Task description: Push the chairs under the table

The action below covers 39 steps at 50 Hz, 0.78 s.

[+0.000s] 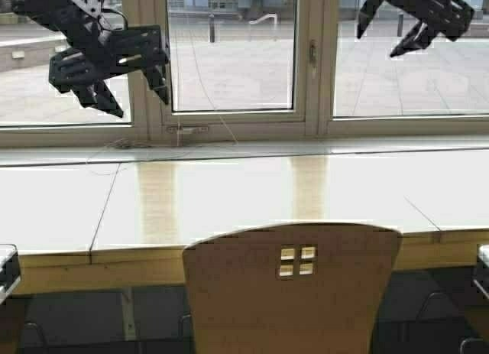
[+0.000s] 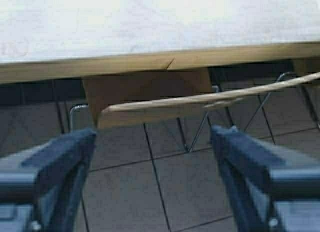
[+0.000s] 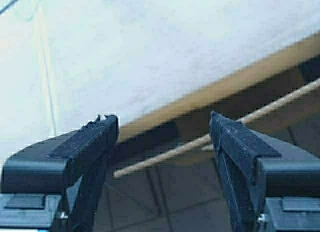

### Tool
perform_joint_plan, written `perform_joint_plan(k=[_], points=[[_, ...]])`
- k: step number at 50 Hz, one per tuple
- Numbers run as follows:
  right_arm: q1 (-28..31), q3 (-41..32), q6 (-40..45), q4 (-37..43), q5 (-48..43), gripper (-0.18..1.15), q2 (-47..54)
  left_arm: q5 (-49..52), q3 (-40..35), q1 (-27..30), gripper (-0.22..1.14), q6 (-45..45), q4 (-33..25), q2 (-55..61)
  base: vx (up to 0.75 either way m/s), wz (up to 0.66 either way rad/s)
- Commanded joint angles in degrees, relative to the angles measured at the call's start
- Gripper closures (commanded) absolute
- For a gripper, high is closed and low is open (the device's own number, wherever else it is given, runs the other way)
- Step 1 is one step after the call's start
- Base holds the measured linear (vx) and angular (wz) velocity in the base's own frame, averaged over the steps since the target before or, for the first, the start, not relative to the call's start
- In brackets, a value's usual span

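One tan plywood chair (image 1: 290, 293) stands before me, its backrest with four small square holes just in front of the table's wood edge. The long cream table (image 1: 229, 201) runs across the view. My left gripper (image 1: 140, 102) is raised at the upper left, open and empty. My right gripper (image 1: 380, 40) is raised at the upper right, open and empty. In the left wrist view the open gripper (image 2: 152, 137) looks down on the chair's top edge (image 2: 200, 99) and the table edge (image 2: 150, 61). The right wrist view shows the open gripper (image 3: 164, 124), the chair edge (image 3: 175, 152) and the table (image 3: 175, 51).
Large windows (image 1: 229, 56) and a sill (image 1: 244, 147) with a thin cable lie behind the table. Grey tiled floor (image 2: 150, 192) lies below. Thin metal legs show under the table at the left (image 1: 30, 331) and right (image 1: 435, 300).
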Motion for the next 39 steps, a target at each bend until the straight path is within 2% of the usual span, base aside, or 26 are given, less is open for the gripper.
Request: perform_joint_plan(k=[1,19,39], points=[[1.93,-0.53,-0.09,-0.70,-2.02,0.07,-1.58,2.02,0.18,-0.09,-0.07,0.35,0.26,-2.81,-0.15,0.19],[6.68,-0.88,0.00,-2.99,-4.66,0.07,-0.35,3.60,-1.23,0.88,-0.07,2.55,0.88,-4.04,-0.16,0.27],[8.00,-0.88,-0.09,-9.14,-4.92,0.07,-0.35,3.16,-1.14,0.97,-0.07,4.92,1.05,-2.72,-0.26,0.14]])
